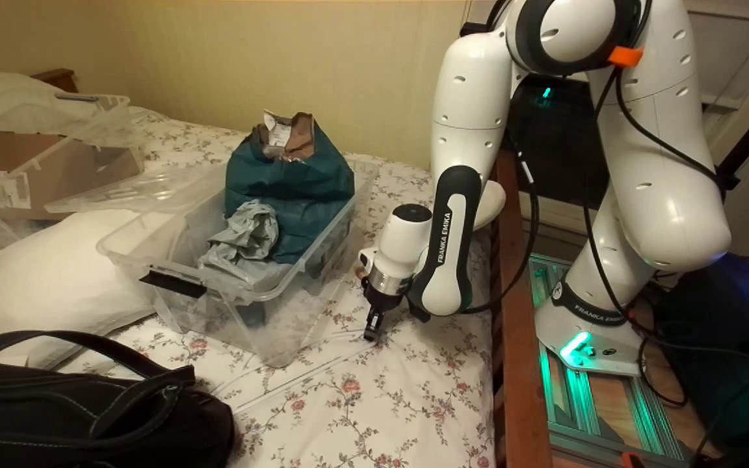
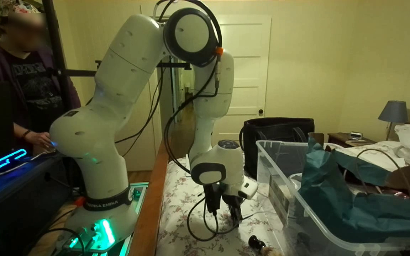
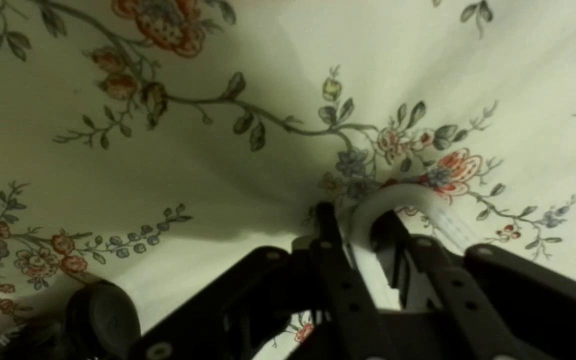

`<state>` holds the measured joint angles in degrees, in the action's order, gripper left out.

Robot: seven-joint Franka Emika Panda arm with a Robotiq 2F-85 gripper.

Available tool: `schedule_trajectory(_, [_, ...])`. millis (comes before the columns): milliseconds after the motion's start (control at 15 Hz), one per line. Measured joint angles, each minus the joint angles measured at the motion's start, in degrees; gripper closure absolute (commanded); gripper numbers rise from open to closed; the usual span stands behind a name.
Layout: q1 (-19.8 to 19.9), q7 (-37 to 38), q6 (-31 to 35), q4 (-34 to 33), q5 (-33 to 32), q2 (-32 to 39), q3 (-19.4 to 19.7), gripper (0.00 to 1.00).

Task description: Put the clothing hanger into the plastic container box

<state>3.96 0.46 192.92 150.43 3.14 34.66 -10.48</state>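
The clothing hanger (image 1: 303, 377) is a pale wire lying low over the floral sheet, reaching from the gripper toward the black bag, where its far end is hidden. In the wrist view a rounded corner of the hanger (image 3: 408, 192) passes between the fingers and bends round one fingertip. My gripper (image 1: 372, 330) points down near the sheet, its fingers (image 3: 355, 220) close together on the wire; it also shows in an exterior view (image 2: 237, 221). The clear plastic container box (image 1: 218, 325), also in an exterior view (image 2: 308, 209), stands beside the gripper, holding a teal bag and grey crumpled plastic.
A black bag (image 1: 88, 409) lies by the hanger's far end. A dark-handled brush (image 2: 256, 243) lies near the gripper and box. A teal bag (image 1: 296, 201) rises above the box's rim. A wooden bed rail (image 1: 514, 325) separates robot base and bed. A pillow (image 1: 75, 273) lies behind.
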Motion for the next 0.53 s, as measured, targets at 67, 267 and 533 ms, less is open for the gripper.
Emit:
schedule_trajectory(67, [0.1, 0.3, 0.0, 0.0, 0.0, 0.0, -0.4, 0.96])
schedule_trajectory(267, [1.5, 0.7, -0.8, 0.0, 0.0, 0.0, -1.8, 0.94])
schedule_trajectory(533, [8.0, 0.6, -6.2, 0.1, -2.1, -0.8, -7.1, 0.95])
